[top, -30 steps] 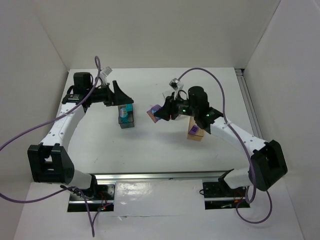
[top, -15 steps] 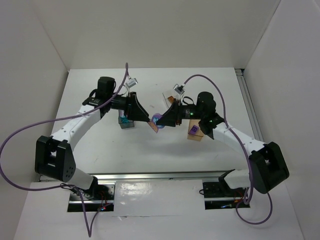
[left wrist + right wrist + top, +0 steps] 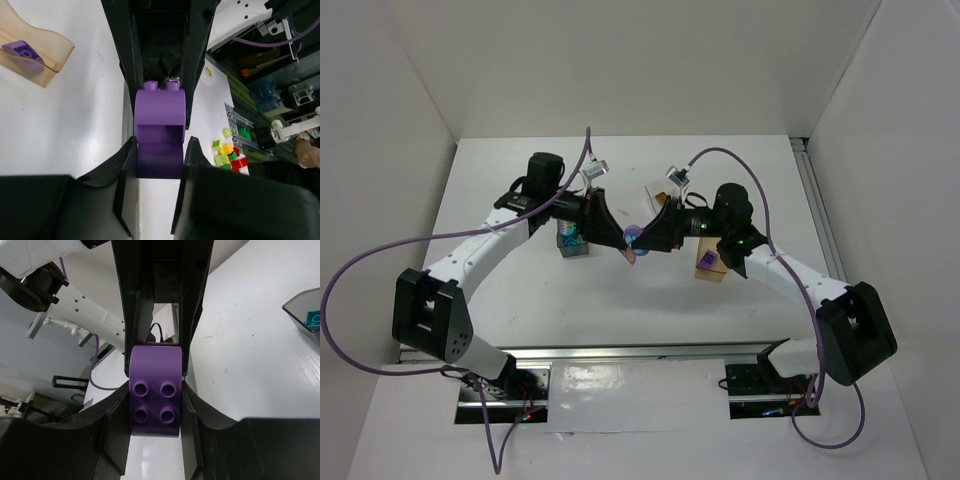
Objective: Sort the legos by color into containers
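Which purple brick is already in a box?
The purple brick lying in the tan box. The other purple brick is gripped between the left gripper and right gripper.

Left arm (image 3: 470, 255), right arm (image 3: 790, 272): white link shells, black joint housings, blocky black bases. Purple cable (image 3: 724, 152) loops along each. Left end effector (image 3: 622, 243), right end effector (image 3: 644, 238): black, wedge-shaped.

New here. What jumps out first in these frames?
The arms meet tip to tip at mid-table: the left gripper and right gripper both pinch one purple brick, like a handover. To either side, the tan container holds a second purple brick, and the dark grey container holds a cyan brick.
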